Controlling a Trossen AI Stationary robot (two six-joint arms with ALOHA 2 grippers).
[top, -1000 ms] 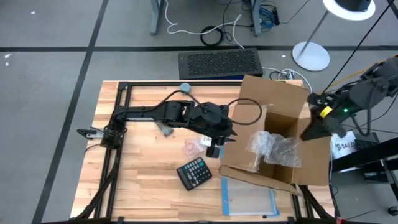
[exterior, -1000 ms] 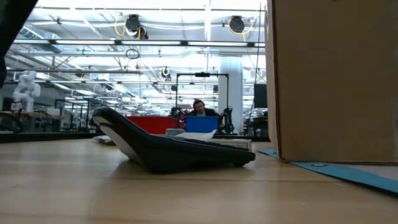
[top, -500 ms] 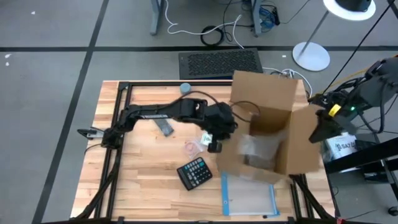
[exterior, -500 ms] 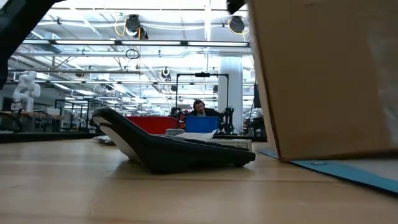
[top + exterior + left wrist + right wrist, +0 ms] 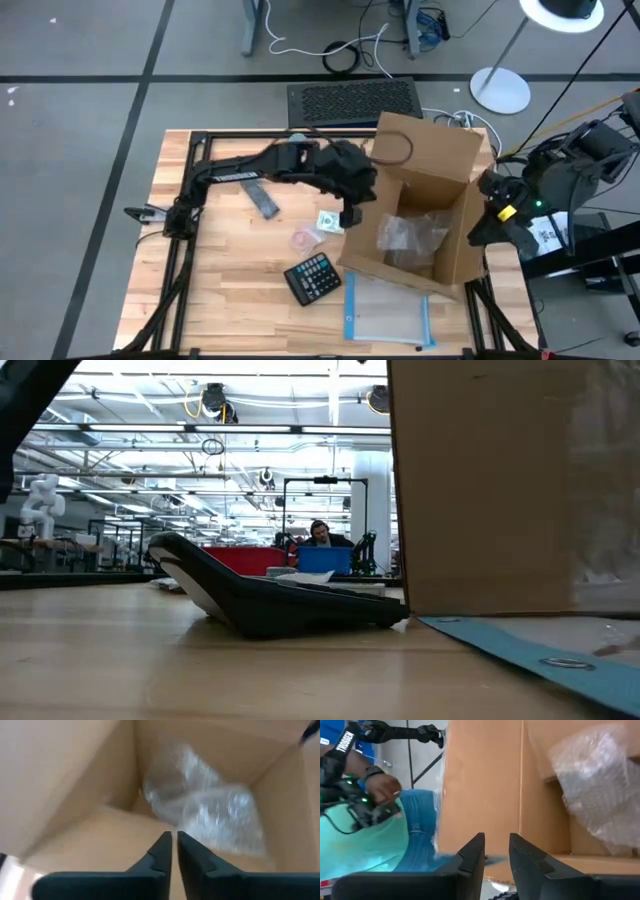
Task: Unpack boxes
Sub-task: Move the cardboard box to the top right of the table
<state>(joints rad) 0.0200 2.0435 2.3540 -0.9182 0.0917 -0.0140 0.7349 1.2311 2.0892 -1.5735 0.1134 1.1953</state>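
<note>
From above, the open box (image 5: 420, 205) stood at the centre right of the frame on the counter (image 5: 230, 290), its mouth facing up and a wad of bubble wrap (image 5: 410, 235) lying on its floor. The left gripper (image 5: 350, 215) sat just beside the box's left wall, near the rim, while the right gripper (image 5: 488, 230) hung at the box's right wall; both arms flanked the carton, and the bubble wrap lay between them, a little nearer the left one by my reading. A calculator (image 5: 314, 277) lay at lower centre, a clear pouch with blue edge (image 5: 385, 312) below the box. In the low view the box (image 5: 500, 490) filled the right half of the frame, resting on the counter beside the calculator (image 5: 270, 595), with neither gripper visible. In the left wrist view the left gripper (image 5: 174, 836) had its fingers nearly pinched together with nothing between them, pointing down into the box toward the bubble wrap (image 5: 205, 810), which lay ahead of the tips. In the right wrist view the right gripper (image 5: 496, 839) showed a narrow gap between its fingers; whether it clamped the box wall (image 5: 480, 785) I could not tell.
</note>
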